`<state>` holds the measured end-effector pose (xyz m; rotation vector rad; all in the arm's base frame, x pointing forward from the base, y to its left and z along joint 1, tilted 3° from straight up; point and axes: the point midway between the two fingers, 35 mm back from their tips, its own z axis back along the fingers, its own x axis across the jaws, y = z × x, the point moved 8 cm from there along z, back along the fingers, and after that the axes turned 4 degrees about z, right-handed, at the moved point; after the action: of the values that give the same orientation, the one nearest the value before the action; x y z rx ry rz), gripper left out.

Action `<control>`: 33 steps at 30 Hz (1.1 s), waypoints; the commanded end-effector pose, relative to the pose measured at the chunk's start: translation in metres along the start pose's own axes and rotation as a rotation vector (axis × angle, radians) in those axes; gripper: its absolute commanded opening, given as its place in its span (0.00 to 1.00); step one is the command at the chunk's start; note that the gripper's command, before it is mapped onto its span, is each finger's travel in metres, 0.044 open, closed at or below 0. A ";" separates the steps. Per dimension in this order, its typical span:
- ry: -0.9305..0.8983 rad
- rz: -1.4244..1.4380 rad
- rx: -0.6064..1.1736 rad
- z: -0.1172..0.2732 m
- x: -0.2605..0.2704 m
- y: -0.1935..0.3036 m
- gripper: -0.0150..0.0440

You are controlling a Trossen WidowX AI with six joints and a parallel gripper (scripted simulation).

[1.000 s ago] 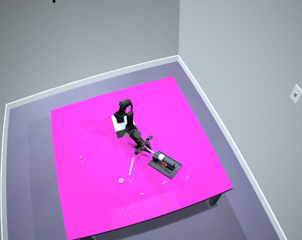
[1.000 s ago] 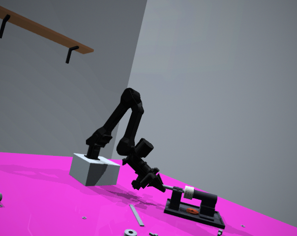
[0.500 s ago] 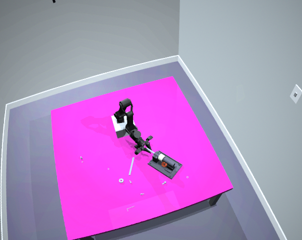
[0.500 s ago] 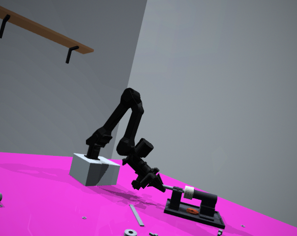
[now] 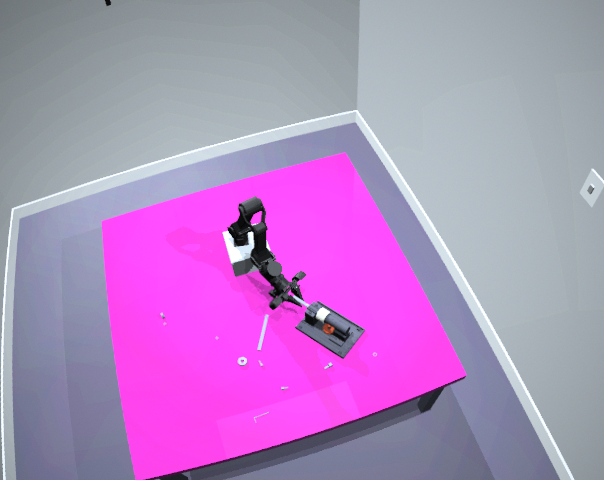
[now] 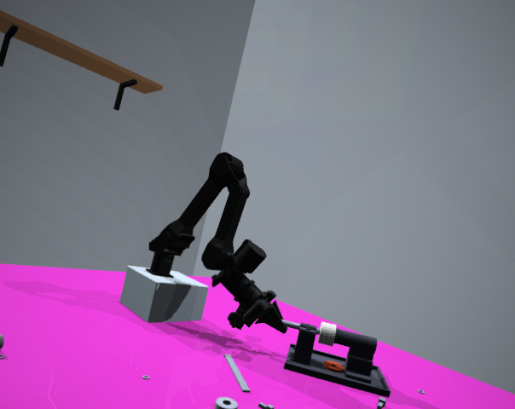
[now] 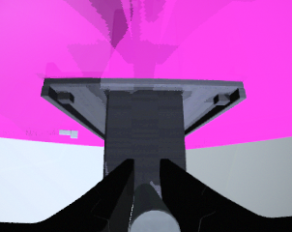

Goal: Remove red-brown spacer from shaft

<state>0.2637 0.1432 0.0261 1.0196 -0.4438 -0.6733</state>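
Observation:
My gripper point(image 5: 298, 299) point(image 6: 285, 325) point(image 7: 146, 166) is shut on the grey shaft point(image 5: 303, 302) point(image 6: 292, 325) point(image 7: 155, 222), outside the dark support post point(image 6: 304, 345) point(image 7: 144, 116). The shaft runs through the post's top; a short piece shows beyond it. White spacers point(image 5: 322, 314) point(image 6: 326, 333) sit in line with the shaft, against the big dark housing block point(image 5: 338, 322) point(image 6: 361, 344). The red-brown spacer point(image 5: 327, 328) point(image 6: 332, 365) is off the shaft and lies flat on the dark base plate point(image 5: 318, 336) point(image 6: 319, 374) point(image 7: 141, 82) between post and housing. The shaft's far end is hidden.
A flat grey bar point(image 5: 262, 333) point(image 6: 237, 373) lies on the magenta table point(image 5: 188, 372) point(image 6: 95, 374) beside the base plate. A round washer-like part point(image 5: 242, 359) point(image 6: 226, 402) and several small parts lie around it. The arm stands on a white block point(image 6: 136, 295).

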 end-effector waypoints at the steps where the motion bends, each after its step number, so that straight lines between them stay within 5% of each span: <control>1: 0.000 0.001 0.006 -0.001 0.000 0.001 0.25; 33: 0.000 0.001 0.006 -0.003 0.000 0.003 0.25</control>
<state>0.2636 0.1432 0.0258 1.0186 -0.4429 -0.6737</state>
